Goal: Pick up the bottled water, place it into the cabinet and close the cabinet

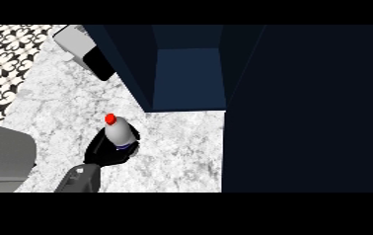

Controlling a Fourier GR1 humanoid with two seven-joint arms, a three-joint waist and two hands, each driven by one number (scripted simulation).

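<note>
Left hand (108,151), black, is curled round the lower body of the bottled water (119,132); my fingers wrap its base, so only the white shoulder and the red cap (110,118) rise clear of them. Bottle's long axis stands close to upright, cap uppermost and leaning slightly away from my palm, toward the far left. It is the only bottle, and it sits over the marble counter (175,150); whether it rests on the stone or is already lifted I cannot tell.

Ahead and to the right of my hand, near but apart from the bottle, opens the dark blue cabinet (188,76): one open compartment, its mouth facing me. One broad dark panel (299,110), which I judge to be the open door, stands further to the right. The coming move, as I judge it, carries the upright bottle forward and rightward into that mouth. My left is the only hand showing and holds the bottle; my right hand is out of view. Beyond my hand to the far left lies one grey and black appliance (84,49).
</note>
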